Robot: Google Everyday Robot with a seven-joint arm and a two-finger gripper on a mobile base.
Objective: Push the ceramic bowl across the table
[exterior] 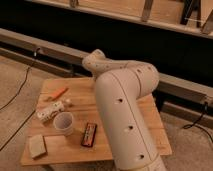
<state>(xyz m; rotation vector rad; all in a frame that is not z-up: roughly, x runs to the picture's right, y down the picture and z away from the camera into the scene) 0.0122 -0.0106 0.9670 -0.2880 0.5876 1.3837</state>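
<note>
Wooden tabletop [60, 150] carries a tan block [37, 146] at its near left corner, then a white cup [63, 122]. The bulky arm [125, 115] hides the tool and ceramic bowl; can't tell either.

bulky cream-white arm [122, 107], rounded segments dotted with small dark holes; hand hidden.

Just one camera here, sitting high up behind the robot's arm [125, 115] and looking down and forward at the table [65, 147]. It's hugging the arm, which is filling the middle and right of the shot. The gripper isn't showing, since the arm is blocking everything past it. No second view to compare.
</note>
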